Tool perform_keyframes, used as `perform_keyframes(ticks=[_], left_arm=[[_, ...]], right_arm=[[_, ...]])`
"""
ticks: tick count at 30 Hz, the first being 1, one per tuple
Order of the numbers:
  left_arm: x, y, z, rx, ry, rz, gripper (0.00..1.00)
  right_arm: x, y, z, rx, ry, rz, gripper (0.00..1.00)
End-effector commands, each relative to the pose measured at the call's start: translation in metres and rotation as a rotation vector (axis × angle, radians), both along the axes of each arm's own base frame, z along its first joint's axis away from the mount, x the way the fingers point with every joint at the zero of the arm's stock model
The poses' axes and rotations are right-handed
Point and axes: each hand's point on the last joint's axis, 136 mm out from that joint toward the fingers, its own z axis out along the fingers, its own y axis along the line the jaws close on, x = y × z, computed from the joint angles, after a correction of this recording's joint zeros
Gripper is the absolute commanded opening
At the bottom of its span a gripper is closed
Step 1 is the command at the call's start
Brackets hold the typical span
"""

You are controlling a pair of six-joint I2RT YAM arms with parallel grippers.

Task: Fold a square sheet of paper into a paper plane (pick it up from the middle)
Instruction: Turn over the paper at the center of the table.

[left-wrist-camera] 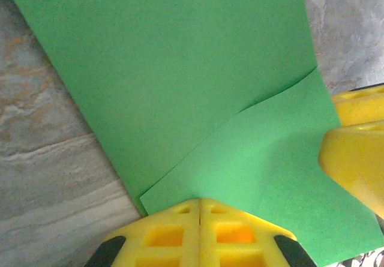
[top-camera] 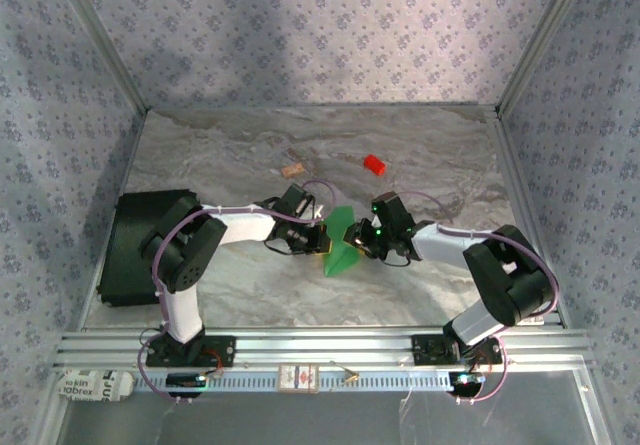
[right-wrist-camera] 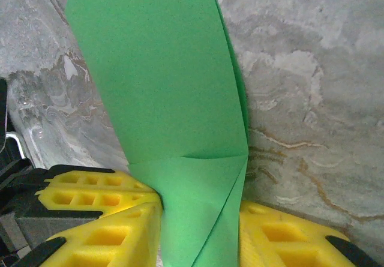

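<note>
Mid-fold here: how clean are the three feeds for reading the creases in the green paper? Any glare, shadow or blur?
Top external: even light, no glare, but the paper is small and its creases barely read. Left wrist: flap edge crisp, a soft shadow beside the right hand's finger. Right wrist: folds sharp, evenly lit, no glare.

Grey marbled stone-look tabletop [top-camera: 250,295]. Small red block [top-camera: 374,164] lies toward far side, right of centre. Small tan cork-like piece [top-camera: 293,171] lies left of it, well apart. Large flat black rectangular slab [top-camera: 125,255] at left edge. Folded bright green paper sheet [top-camera: 340,245] mid-table; contact with surface unclear.
</note>
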Motion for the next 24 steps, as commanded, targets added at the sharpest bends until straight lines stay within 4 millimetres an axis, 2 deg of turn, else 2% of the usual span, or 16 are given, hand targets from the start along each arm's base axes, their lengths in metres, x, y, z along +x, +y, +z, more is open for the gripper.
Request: perform_keyframes(ticks=[1,12,24], left_arm=[[-0.01,0.011,-0.01,0.041,0.045,0.011,0.05],[-0.009,0.009,-0.007,0.03,0.045,0.016,0.05],[-0.008,0.008,-0.006,0.019,0.047,0.018,0.05]], right_arm=[[0.005,0.0,0.001,0.01,-0.013,0.006,0.36],[0.004,-0.01,-0.01,0.025,-0.006,-0.029,0.31],[0.008,-0.014,-0.011,0.045,-0.032,-0.063,0.23]])
